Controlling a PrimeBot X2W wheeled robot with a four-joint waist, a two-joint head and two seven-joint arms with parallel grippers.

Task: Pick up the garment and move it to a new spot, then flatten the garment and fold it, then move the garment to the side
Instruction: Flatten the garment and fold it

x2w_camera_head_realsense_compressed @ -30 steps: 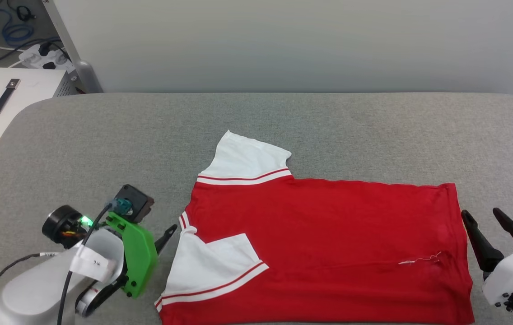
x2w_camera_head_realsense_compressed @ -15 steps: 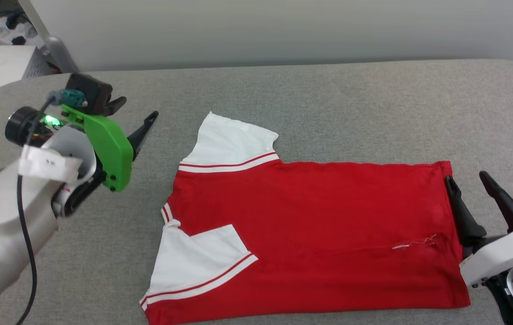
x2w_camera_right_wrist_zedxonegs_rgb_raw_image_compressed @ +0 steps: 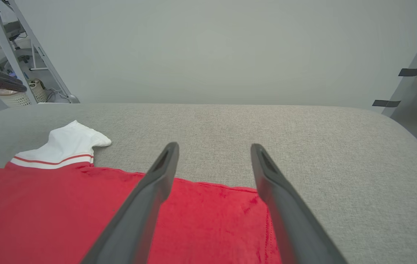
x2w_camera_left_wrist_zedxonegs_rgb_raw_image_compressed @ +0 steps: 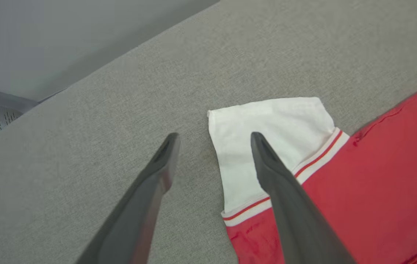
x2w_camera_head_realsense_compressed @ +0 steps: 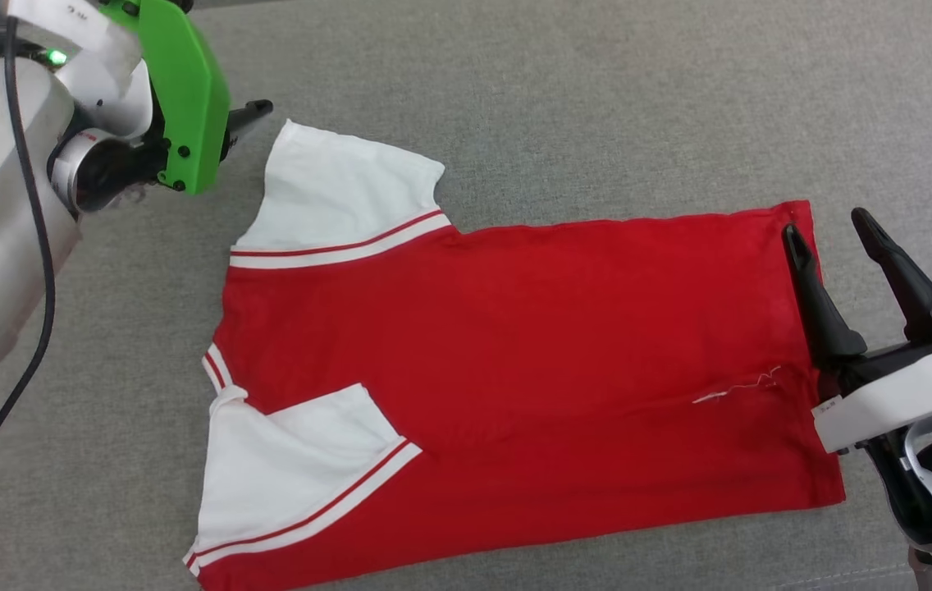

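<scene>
The garment lies flat on the grey table, red body with its hem to the right. Its far white sleeve sticks out; the near white sleeve is folded onto the red body. My left gripper hovers open at the far sleeve's outer edge, one finger over the sleeve, the other over bare cloth. Its one visible fingertip shows in the head view beside the green mount. My right gripper stands open at the hem's far corner, nothing between its fingers.
The grey fabric table stretches beyond the garment up to a plain wall. A loose white thread lies on the red cloth near the hem. Metal frame legs and a basket stand off the table's far left.
The head camera has tipped down and nearer. My left gripper has travelled from beside the collar up to the far sleeve. My right gripper has edged forward onto the hem's far corner.
</scene>
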